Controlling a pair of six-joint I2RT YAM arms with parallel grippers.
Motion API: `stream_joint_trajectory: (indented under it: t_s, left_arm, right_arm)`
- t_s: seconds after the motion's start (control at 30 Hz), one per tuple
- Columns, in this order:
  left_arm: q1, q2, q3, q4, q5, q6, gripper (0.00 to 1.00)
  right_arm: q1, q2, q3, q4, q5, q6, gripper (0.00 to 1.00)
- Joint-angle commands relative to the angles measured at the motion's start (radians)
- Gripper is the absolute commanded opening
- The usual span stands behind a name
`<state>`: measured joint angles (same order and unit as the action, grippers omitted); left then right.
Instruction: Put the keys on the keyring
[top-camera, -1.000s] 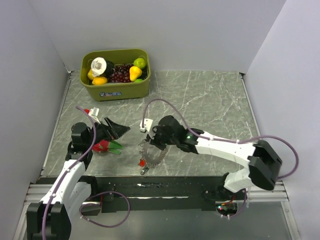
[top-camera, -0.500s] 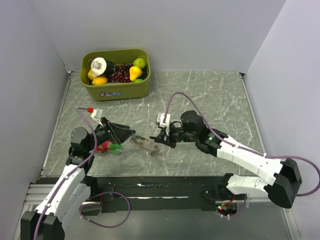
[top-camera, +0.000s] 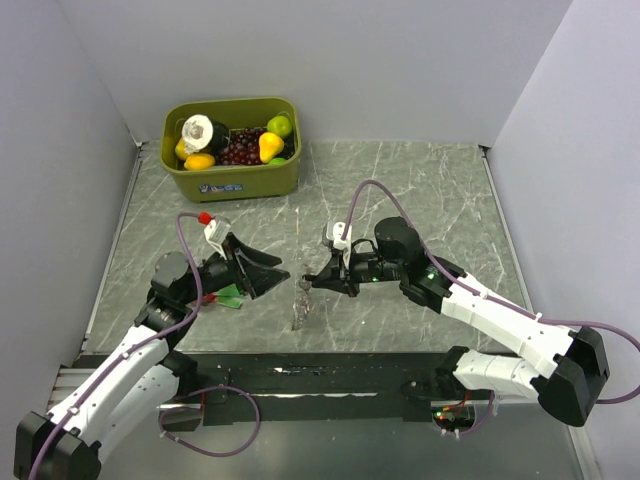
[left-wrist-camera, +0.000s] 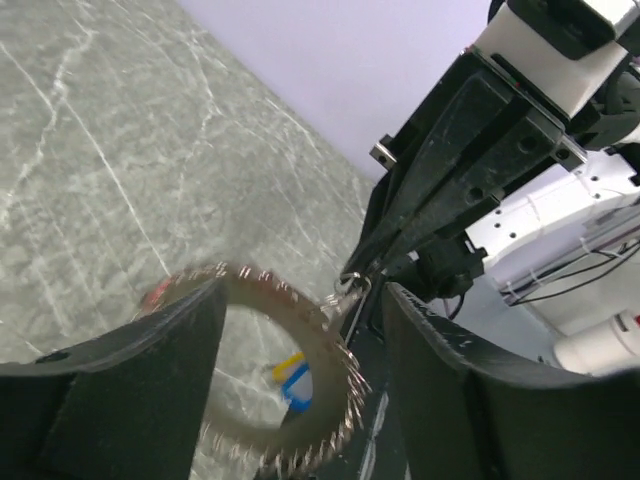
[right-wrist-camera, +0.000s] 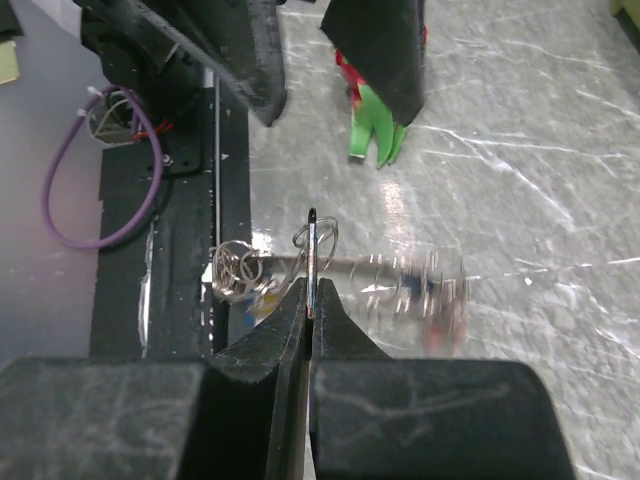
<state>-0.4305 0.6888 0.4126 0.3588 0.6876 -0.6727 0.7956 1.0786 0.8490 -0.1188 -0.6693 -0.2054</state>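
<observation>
I'm looking down from high behind the rig, taking in the whole table (top-camera: 420, 190). My left wrist camera is peering in close at the right gripper (left-wrist-camera: 356, 276), and the right wrist camera is facing back at the left gripper (right-wrist-camera: 335, 100). All three are catching the keyring (top-camera: 300, 306).

Keyring (top-camera: 300, 308) hangs in the narrow gap between left gripper (top-camera: 272, 280) and right gripper (top-camera: 307, 283); bin (top-camera: 232, 180) blocks the far-left corner; table (top-camera: 440, 185) lies open far right.
</observation>
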Motion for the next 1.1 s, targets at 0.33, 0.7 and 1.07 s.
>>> stream_joint_trajectory:
  t_s: [0.33, 0.7, 1.07]
  left_arm:
    - [-0.053, 0.046, 0.101, -0.130, -0.142, 0.137, 0.47]
    - [-0.149, -0.009, 0.072, -0.047, -0.114, 0.205, 0.52]
    - [-0.177, -0.037, 0.087, -0.110, -0.184, 0.232, 0.51]
  right_arm:
    - [-0.026, -0.032, 0.012, 0.108, -0.122, 0.029, 0.00]
    - [-0.067, -0.039, 0.056, 0.070, -0.282, 0.021, 0.00]
    - [-0.079, -0.055, 0.062, 0.105, -0.273, 0.089, 0.00]
